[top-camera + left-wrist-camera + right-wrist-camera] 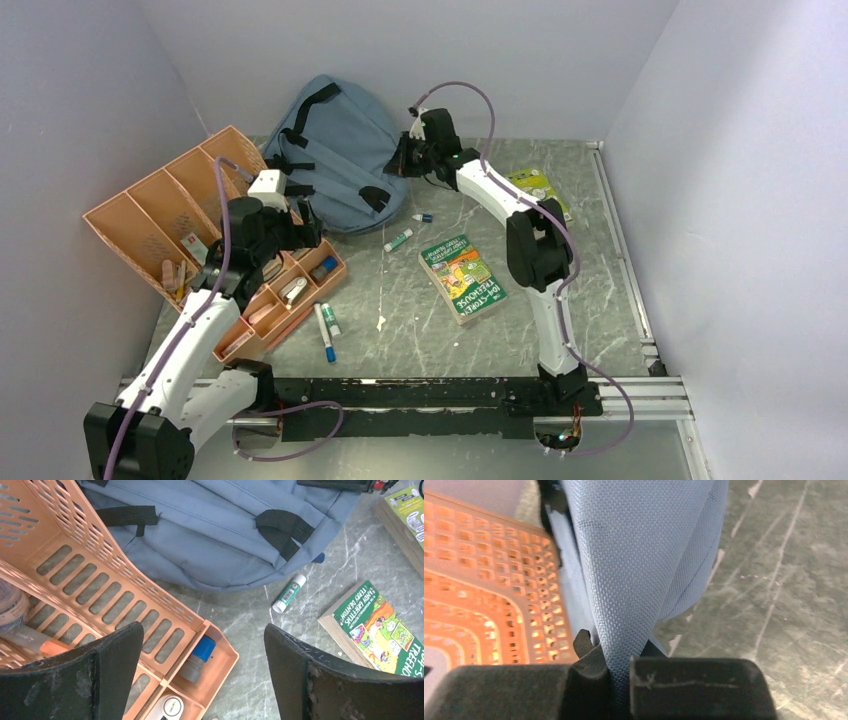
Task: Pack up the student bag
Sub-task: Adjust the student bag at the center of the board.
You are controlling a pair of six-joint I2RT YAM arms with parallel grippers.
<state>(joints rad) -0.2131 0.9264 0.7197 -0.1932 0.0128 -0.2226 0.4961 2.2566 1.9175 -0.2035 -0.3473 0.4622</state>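
Fingers of my left gripper (202, 632) stand wide apart, holding nothing, above a corner of the orange compartment tray (140, 215). Farther out, a green paperback (462, 278) lies flat. Beyond it my right gripper (619, 667) is pinched tight on a fold of the student bag (340, 150), which lies at the far end of the table (600, 250), beside the tray.

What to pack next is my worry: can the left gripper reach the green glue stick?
Probably yes: the left gripper is open over the tray corner, with only bare table between it and the glue stick.
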